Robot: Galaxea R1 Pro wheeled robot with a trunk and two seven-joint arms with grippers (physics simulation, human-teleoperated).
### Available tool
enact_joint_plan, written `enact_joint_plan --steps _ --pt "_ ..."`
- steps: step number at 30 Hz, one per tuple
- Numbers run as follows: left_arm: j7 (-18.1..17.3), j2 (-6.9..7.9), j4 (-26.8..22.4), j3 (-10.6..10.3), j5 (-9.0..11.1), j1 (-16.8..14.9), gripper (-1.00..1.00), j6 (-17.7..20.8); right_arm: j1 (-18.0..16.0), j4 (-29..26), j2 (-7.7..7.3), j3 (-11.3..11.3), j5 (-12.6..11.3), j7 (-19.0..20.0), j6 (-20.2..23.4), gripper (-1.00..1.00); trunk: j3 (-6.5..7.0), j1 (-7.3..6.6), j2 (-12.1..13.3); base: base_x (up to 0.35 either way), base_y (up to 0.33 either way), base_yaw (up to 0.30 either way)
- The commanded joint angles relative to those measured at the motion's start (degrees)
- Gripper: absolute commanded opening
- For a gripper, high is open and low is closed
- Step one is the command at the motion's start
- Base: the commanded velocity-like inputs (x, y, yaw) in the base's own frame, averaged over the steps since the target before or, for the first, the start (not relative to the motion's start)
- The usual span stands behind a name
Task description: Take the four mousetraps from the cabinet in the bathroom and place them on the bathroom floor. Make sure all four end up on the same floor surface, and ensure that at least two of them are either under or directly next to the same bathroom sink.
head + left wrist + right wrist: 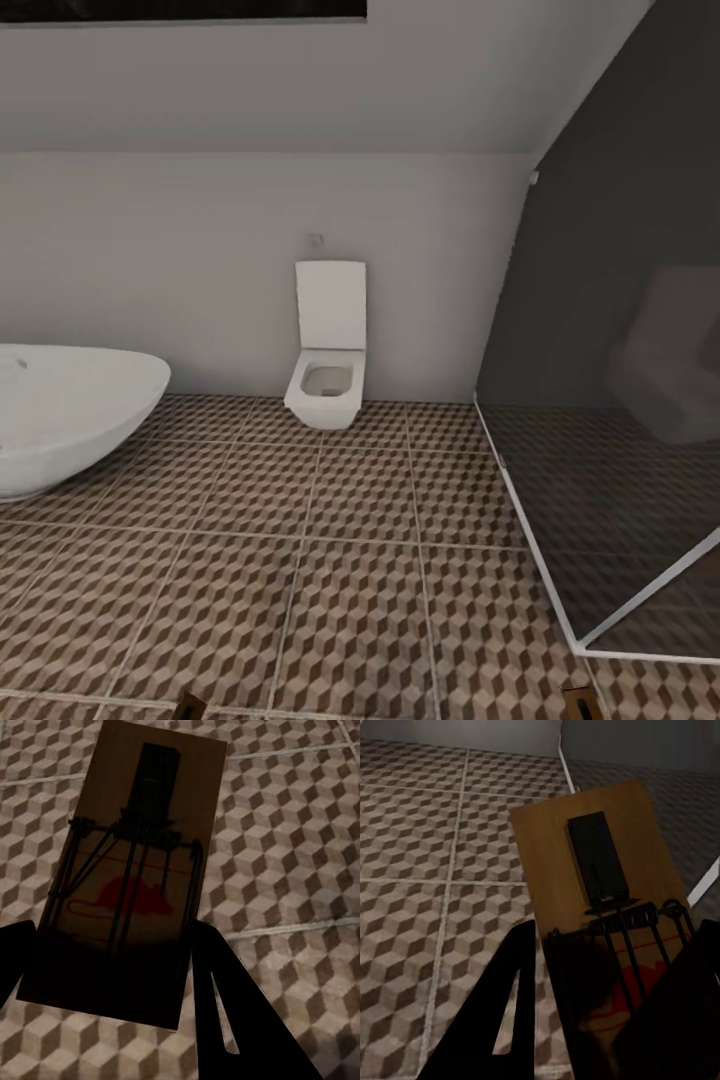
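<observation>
Head view, room: the bathroom floor (330, 560) with its cube-print tiles runs from the camera to the far wall. A white bathtub (70, 420) bulges in beside the toilet (328, 375), which stands against that wall; a dark glass shower screen (620, 400) closes off the other side of the toilet.
Head view, traps: two small brown corners, one (190, 706) and another (582, 704), poke up at the near edge, well short of the toilet. They look like the tips of the carried boards, though too little shows to be sure.
Left wrist view: the left gripper (105, 967) has its dark fingers (247, 1020) closed against the sides of a mousetrap (131, 870), pinching its near end. The board hangs above the tiles, red mark and wire facing the camera.
Right wrist view: the right gripper (607, 1012) likewise pinches a second mousetrap (600, 870) by its near end, held over tiles close to the shower screen's white frame (701, 889).
Step in hand: carrying both traps to the sink, by my reading.
Doing it well: turn toward the basin, lower each board flat until it is touching the tile directly beside or under the basin, then let go; dropping from height risks a bounce away from the sink.
</observation>
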Motion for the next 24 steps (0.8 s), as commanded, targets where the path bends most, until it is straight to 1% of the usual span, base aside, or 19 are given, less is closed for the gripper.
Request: enact_joint_plan --steps 1,24 --pt "-0.16 -0.02 0.22 -0.28 0.42 -0.11 -1.00 -0.27 -0.01 -0.01 -0.03 0.41 -0.26 -0.17 -0.13 -1.00 -0.05 0.00 -0.03 0.000 0.000 0.287" --pt "-0.16 -0.02 0.22 -0.28 0.42 -0.09 -1.00 -0.28 -0.01 -0.01 -0.03 0.41 -0.26 -0.17 -0.13 -1.00 -0.05 0.00 -0.03 0.000 0.000 0.286"
